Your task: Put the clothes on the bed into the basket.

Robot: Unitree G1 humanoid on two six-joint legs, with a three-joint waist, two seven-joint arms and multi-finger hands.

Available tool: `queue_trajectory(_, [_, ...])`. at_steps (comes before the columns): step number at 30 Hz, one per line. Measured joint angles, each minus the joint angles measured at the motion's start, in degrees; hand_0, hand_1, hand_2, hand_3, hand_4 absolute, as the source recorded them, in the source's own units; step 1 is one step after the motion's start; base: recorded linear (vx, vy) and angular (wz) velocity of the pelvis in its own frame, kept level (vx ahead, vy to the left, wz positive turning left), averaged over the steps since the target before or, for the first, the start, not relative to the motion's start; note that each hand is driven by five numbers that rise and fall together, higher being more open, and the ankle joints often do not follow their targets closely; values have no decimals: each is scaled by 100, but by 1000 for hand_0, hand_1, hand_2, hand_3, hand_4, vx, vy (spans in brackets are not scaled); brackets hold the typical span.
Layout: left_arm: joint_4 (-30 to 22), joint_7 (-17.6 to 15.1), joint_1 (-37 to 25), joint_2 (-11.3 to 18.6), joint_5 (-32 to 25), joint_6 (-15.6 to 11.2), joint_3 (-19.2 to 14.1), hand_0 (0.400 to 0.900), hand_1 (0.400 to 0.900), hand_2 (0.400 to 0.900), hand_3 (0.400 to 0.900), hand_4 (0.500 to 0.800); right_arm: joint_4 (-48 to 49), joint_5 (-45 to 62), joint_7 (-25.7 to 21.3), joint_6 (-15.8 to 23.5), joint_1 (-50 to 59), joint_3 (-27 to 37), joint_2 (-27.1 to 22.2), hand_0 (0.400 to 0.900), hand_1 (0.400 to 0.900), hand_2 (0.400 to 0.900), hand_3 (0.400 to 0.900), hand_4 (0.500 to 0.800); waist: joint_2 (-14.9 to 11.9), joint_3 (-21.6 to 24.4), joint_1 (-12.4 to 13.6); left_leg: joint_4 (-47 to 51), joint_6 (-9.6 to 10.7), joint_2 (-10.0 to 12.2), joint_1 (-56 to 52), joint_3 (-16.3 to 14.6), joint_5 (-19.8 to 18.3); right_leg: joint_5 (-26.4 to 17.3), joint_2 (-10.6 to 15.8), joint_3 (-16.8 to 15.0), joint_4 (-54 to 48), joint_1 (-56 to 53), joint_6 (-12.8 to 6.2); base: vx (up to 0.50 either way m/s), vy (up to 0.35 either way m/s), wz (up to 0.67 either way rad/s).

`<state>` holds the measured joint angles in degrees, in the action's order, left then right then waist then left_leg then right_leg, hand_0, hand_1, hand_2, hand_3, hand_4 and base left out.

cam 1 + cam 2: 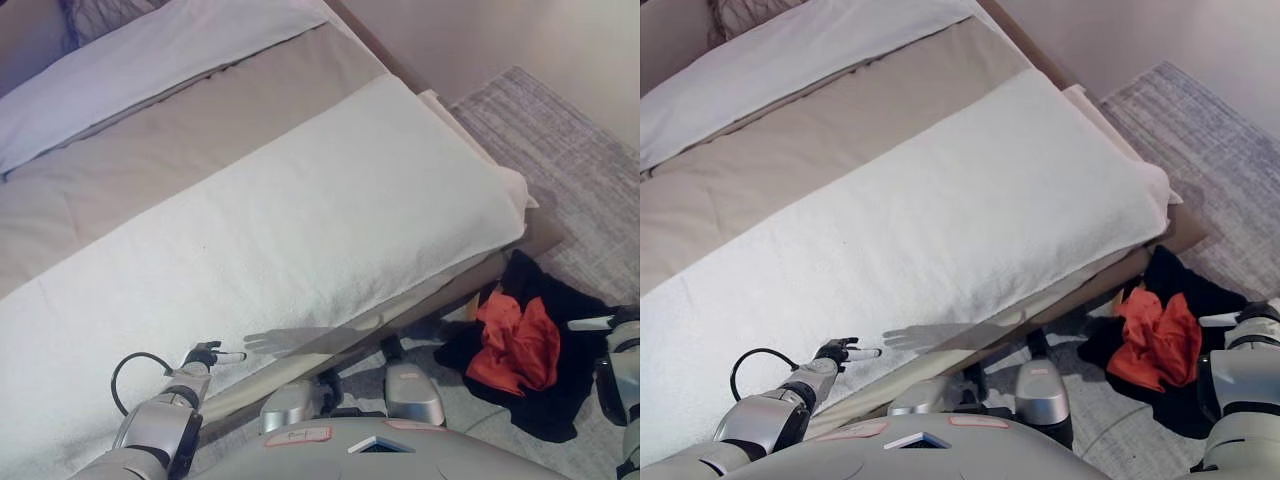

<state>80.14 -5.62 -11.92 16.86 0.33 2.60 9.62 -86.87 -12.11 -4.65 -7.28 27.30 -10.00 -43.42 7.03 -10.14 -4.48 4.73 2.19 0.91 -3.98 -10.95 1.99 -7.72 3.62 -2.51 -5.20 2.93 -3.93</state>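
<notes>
One hand (207, 355) outstretched over bed (300, 220)

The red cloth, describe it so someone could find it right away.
Start at the bed and drop to the floor past its lower right edge. A black garment lies there, and the red cloth sits crumpled on top, the only bright thing nearby.

Paired head cameras, looking steeply down, sharing bed (300, 220) and rug (560, 150)
</notes>
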Motion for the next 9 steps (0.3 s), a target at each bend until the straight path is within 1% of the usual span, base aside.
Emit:
queue_trajectory(1, [0, -10, 59, -11, -1, 4, 0, 900, 900, 900, 900, 800, 198, 4, -16, -11, -17, -121, 191, 900, 900, 900, 900, 800, -60, 24, 0, -1, -1, 0, 1, 0, 0, 0, -1, -1, 0, 1, 0, -31, -21, 1])
queue_trajectory(3, [-3, -15, 155, -50, -2, -2, -29, 900, 900, 900, 900, 800, 774, 6, -35, 93, -226, -271, 590, 900, 900, 900, 900, 800, -175, 85, 7, 1, -10, 5, 0, 1, 7, 0, -2, 1, -3, 2, 0, -13, -13, 2])
queue_trajectory(5, [-18, -35, 256, -106, -9, -33, -201, 900, 900, 900, 900, 800, 1330, 118, -12, 285, -462, -338, 985, 900, 900, 900, 900, 800, -234, 117, 54, -2, -18, 4, -3, 11, 12, 0, 0, 16, -2, -8, 1, -24, -27, 14])
queue_trajectory(6, [-27, -53, 277, -119, -11, -31, -216, 900, 900, 900, 900, 800, 1537, 204, 18, 348, -579, -391, 1184, 900, 900, 900, 900, 800, -254, 131, 98, -1, -21, 4, -11, 24, 14, -1, 1, 29, -2, -21, 1, -15, -28, 22])
queue_trajectory(7, [-29, -60, 335, -138, -13, -38, -238, 900, 900, 900, 900, 800, 1657, 314, 63, 425, -689, -485, 1368, 900, 900, 900, 900, 800, -263, 137, 178, -1, -21, 9, -15, 47, 14, -1, 2, 61, -2, -39, 2, -4, -21, 16])
queue_trajectory(9, [-73, -61, 352, -165, -12, -41, -230, 900, 900, 900, 900, 800, 1709, 429, 245, 459, -857, -716, 1770, 900, 900, 900, 900, 800, -289, 168, 222, -2, -20, 6, -22, 170, 15, 9, 12, 180, -2, -94, 16, 5, -23, 22])
